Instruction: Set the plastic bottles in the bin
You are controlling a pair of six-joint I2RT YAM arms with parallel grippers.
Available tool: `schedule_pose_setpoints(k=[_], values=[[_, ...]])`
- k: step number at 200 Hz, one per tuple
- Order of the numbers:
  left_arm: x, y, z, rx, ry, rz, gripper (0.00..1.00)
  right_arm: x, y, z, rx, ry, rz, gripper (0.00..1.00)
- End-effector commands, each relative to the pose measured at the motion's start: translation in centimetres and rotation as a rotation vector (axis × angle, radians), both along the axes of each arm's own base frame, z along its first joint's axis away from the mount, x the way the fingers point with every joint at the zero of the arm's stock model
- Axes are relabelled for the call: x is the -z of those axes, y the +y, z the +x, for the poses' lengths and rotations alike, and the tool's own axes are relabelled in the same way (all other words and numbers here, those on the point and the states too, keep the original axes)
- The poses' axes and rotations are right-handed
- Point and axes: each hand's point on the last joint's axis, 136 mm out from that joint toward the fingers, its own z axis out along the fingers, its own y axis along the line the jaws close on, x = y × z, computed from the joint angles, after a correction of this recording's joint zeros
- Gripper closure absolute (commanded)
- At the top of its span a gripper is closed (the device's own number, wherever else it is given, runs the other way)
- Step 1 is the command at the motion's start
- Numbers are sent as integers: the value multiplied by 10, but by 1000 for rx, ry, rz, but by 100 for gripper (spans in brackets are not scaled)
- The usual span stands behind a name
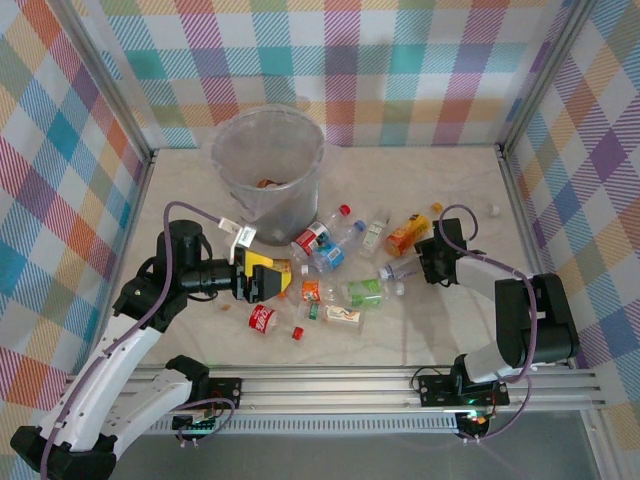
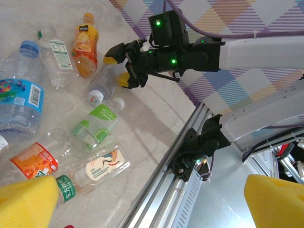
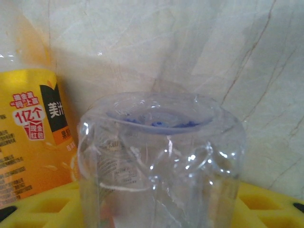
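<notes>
Right, at the left of the overhead view the left gripper (image 1: 262,282) hangs over the near edge of the scatter, jaws wide apart and holding nothing. Just above it, in the upper middle, stands the bin (image 1: 285,210), mouth up, with something orange on its floor. Moving rightward, the plastic bottles (image 1: 362,292) lie strewn on the tabletop (image 1: 450,180), most on their sides, some touching. And at the right, here's the action: the right gripper (image 1: 425,262) straddles a clear bottle (image 1: 396,270), with an orange-labelled bottle (image 1: 407,234) just beside it. The yellow pads (image 3: 266,202) flank the clear bottle's body, but whether they press it yet I cannot tell. The grasp looks like the step in hand, and it wants care. Thin plastic will likely buckle and squirt out, so the squeeze should land square across the body, not near the neck. Lift straight up so the orange neighbour isn't dragged. Then carry high over the pile toward the bin, clear of the left gripper, and release only above the mouth.
</notes>
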Motion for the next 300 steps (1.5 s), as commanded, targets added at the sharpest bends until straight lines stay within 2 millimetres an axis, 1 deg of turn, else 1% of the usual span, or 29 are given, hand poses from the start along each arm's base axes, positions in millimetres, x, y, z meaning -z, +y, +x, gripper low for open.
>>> schedule_pose_setpoints(k=[1,17,44,63,76,89,98,112,138,155,170,173,174,184,211,216,218,221,246,300], values=[[-2,-3,-4,28,-10,-5,0,-12,-19,0,26,-48,-90,44],[-3,-5,-3,33,-6,-15,0,-29,-25,3,-2,-98,-148,45],[-3,-6,-3,37,2,-20,0,-67,-31,8,-74,-193,-248,46],[-4,-9,-1,31,17,-33,0,-93,-34,7,-106,-262,-305,46],[-4,-12,2,21,31,-40,0,-109,-35,7,-136,-305,-337,46],[-2,-17,2,20,34,-31,0,-125,-29,8,-197,-354,-361,45],[0,-20,3,19,36,-19,0,-137,-20,10,-265,-389,-376,45],[1,-28,3,32,32,-6,0,-147,-6,12,-355,-415,-382,45],[7,-39,6,34,34,39,0,-169,31,11,-534,-494,-385,45],[12,-44,12,17,29,62,0,-182,55,4,-630,-540,-364,45],[11,-49,17,5,19,56,0,-190,76,-4,-714,-571,-339,45],[12,-50,18,5,18,55,0,-190,76,-4,-714,-571,-339,45],[11,-50,18,3,17,54,0,-191,81,-5,-732,-576,-333,45],[12,-55,23,-8,17,49,0,-195,95,-13,-787,-592,-317,44],[14,-70,33,-12,36,32,0,-208,123,-30,-882,-650,-277,43],[17,-73,34,-10,45,33,0,-210,126,-32,-891,-658,-269,43],[12,-76,36,-7,28,16,0,-211,129,-34,-897,-665,-264,43],[11,-78,36,-3,24,8,0,-212,131,-35,-902,-671,-260,43],[11,-96,39,19,6,-11,0,-223,147,-48,-950,-716,-220,42],[15,-136,42,51,-2,-40,0,-243,168,-67,-999,-796,-121,42]])
